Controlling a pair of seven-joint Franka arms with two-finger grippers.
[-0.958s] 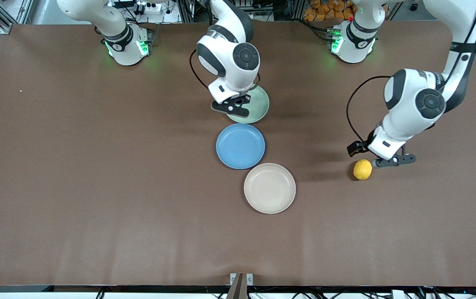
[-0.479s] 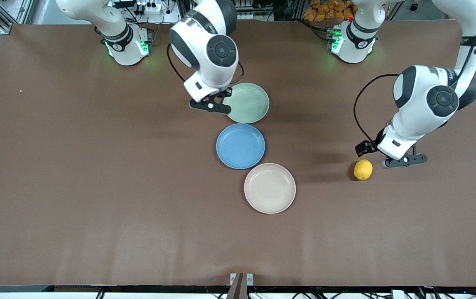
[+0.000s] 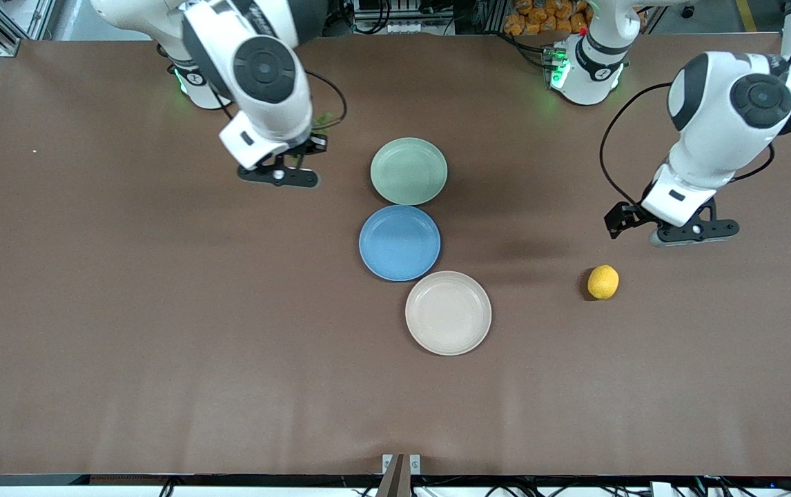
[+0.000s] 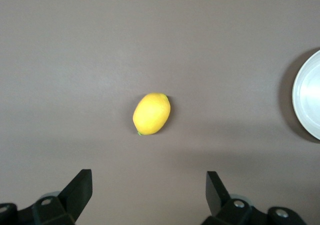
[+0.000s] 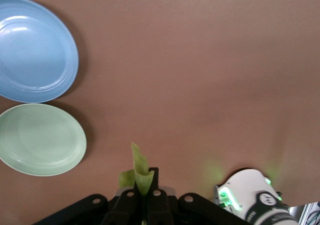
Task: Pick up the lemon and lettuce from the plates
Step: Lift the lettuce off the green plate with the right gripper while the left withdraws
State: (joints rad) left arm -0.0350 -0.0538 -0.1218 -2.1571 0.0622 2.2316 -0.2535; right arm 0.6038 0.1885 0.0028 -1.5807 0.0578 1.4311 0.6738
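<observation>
The lemon (image 3: 603, 281) lies on the bare table toward the left arm's end, off both plates; the left wrist view shows the lemon (image 4: 151, 114) ahead of the jaws. My left gripper (image 3: 692, 232) hangs open over the table beside it, with nothing between its fingers (image 4: 149, 177). My right gripper (image 3: 278, 177) is shut on the lettuce (image 5: 140, 171), a pale green leaf sticking out past the fingertips, over bare table beside the pale green plate (image 3: 408, 171). That plate and the beige plate (image 3: 448, 313) are both empty.
A blue plate (image 3: 399, 242) sits between the green and beige ones, also empty. The right wrist view shows the blue plate (image 5: 31, 50), the green plate (image 5: 40, 139) and the right arm's base (image 5: 250, 197). The beige plate's rim (image 4: 306, 95) edges the left wrist view.
The right arm has swung away from the green plate toward its own end of the table, carrying the lettuce. The left gripper has risen higher above the table.
</observation>
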